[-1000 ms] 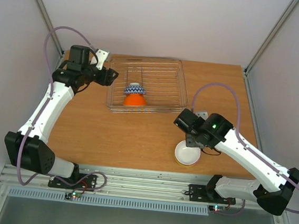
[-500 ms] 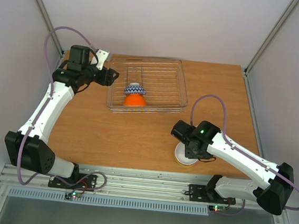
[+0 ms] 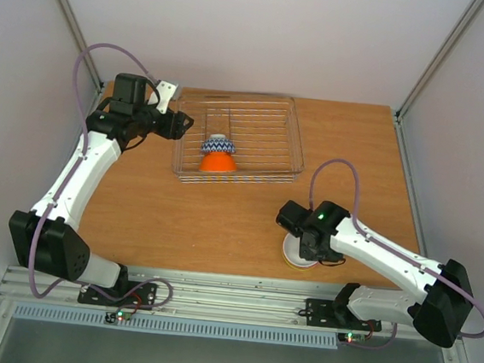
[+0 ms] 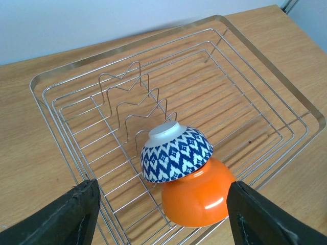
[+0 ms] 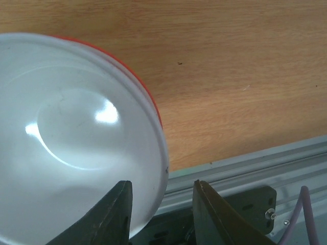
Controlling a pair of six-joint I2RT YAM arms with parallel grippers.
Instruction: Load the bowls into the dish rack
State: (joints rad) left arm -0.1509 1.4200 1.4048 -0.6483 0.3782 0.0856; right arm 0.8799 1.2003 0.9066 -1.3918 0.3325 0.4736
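Observation:
The dish rack (image 3: 263,141) (image 4: 66,97) lies at the back of the table. In it a blue-and-white zigzag bowl (image 4: 176,153) (image 3: 216,146) rests upside down, tilted on an orange bowl (image 4: 196,196) (image 3: 218,162). My left gripper (image 4: 162,186) (image 3: 181,124) hovers open at the rack's left end, its fingers well apart from that pair. A white bowl (image 5: 76,138) (image 3: 296,257) sits upright near the front edge, with a red rim (image 5: 145,92) showing under it. My right gripper (image 5: 162,186) (image 3: 308,248) straddles its near rim, open, with one finger over the inside and one outside.
The metal rail (image 5: 245,168) (image 3: 214,295) of the table's front edge runs just beyond the white bowl. Wire dividers (image 4: 130,94) stand upright in the rack's left part. Grey walls close in the table on both sides.
My right arm has swung down and toward the front edge, settling lower over the white bowl. The left arm and the bowls in the rack have not moved.

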